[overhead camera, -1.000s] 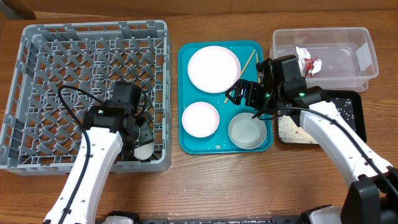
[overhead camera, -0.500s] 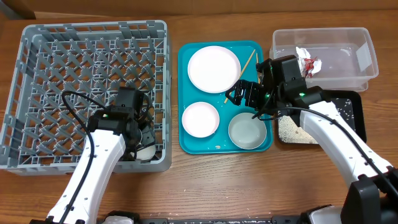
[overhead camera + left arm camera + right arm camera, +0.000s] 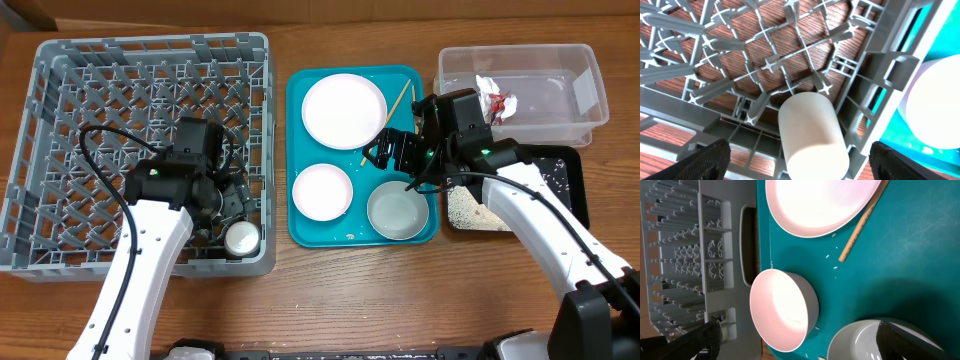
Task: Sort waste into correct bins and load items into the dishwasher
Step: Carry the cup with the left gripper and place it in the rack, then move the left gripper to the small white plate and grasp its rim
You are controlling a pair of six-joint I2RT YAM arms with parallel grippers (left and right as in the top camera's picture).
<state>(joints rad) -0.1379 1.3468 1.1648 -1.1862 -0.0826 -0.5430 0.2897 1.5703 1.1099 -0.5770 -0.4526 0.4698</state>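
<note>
One plate, two bowls, one cup [image 3: 241, 238] (racked)

A teal tray [image 3: 355, 228] with a raised rim and rounded corners lies flat near the middle of the brown, wood-grained worktop [image 3: 400, 300].

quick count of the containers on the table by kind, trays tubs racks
trays: 2, the teal tray and the black tray
tubs: 1, the clear tub
racks: 1, the grey rack
total: 4
</note>
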